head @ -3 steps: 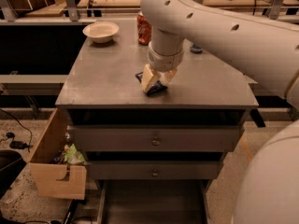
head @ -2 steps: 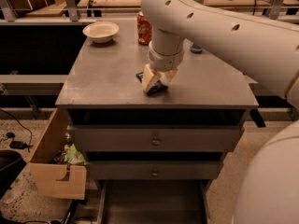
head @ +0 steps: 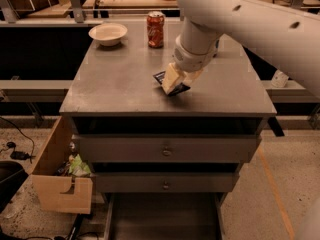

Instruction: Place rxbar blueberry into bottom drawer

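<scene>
The claw (head: 175, 83) is low over the middle of the worktop (head: 115, 79), slightly toward the front edge, clamped on the rxbar blueberry (head: 159, 77). The bar is tilted, with dark corners showing on either side of the near finger. A white bowl (head: 107, 33) and a red can (head: 155, 29) stand near the back edge. The bottom drawer (head: 162, 216) is pulled out below the front edge
</scene>
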`<state>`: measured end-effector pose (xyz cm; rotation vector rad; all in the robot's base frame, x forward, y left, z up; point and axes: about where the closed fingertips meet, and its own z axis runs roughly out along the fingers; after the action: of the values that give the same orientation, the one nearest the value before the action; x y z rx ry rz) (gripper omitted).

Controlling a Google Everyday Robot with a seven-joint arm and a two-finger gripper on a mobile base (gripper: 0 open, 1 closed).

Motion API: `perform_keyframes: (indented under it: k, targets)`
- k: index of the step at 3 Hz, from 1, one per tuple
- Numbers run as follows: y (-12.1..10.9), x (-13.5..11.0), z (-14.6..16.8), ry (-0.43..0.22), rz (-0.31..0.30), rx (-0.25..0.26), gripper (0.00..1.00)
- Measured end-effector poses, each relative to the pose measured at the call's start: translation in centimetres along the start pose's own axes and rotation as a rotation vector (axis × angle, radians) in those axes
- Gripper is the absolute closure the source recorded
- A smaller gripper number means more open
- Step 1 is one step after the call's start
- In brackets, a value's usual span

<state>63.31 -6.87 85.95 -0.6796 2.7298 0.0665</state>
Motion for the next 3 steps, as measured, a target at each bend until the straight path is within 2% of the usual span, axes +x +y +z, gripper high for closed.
perform_keyframes:
  k: [1, 2, 3]
  targets:
    - [-1.5, 2.8, -3.0, -0.078, -0.058, -0.071, 1.00]
    - [-2.7, 7.8, -5.1, -0.116, -0.101, -0.125, 1.00]
    - [-3.7, 14.2, -6.0, -0.112, -0.096, -0.126, 1.00]
